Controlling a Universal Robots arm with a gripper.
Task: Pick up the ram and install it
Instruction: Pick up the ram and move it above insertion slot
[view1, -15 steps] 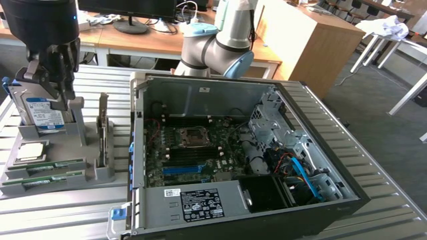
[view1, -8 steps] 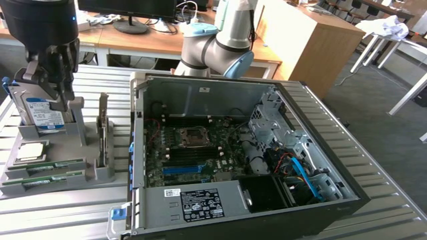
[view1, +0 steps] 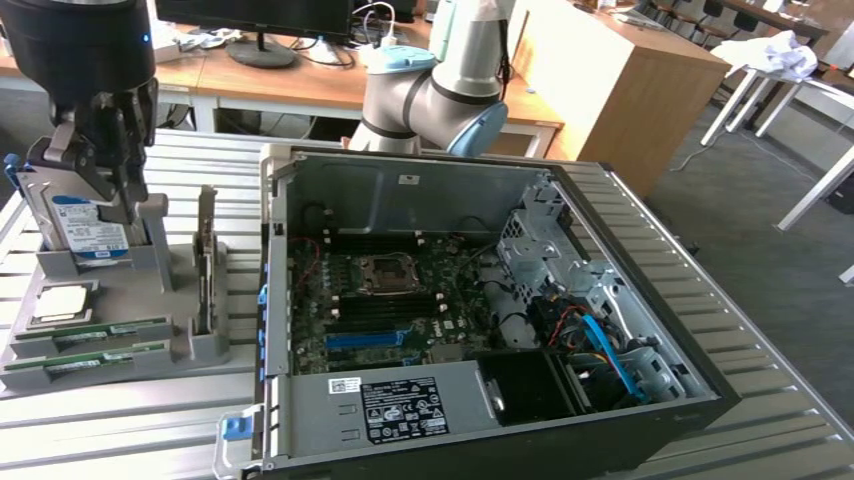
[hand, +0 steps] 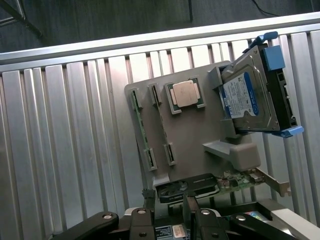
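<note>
1. the jaws stand part open and hold nothing. they hang over the grey holder (view1: 187, 350) at the exterior view's left, and in that view they overlap the hard drive (view1: 91, 228) that stands upright in it.
2. two ram sticks (view1: 91, 334) (hand: 141, 129) sit side by side in the holder's long slots, at the end away from the hard drive and apart from the jaws.
3. a square processor chip (view1: 60, 303) lies flat on the holder between the ram sticks and the hard drive.
4. a grey card (view1: 204, 250) stands on edge along the holder's side nearest the computer case (view1: 667, 330).
5. the case lies open on the slatted metal surface (view1: 134, 425), just beside the holder, with its motherboard (view1: 387, 300) showing.
</note>
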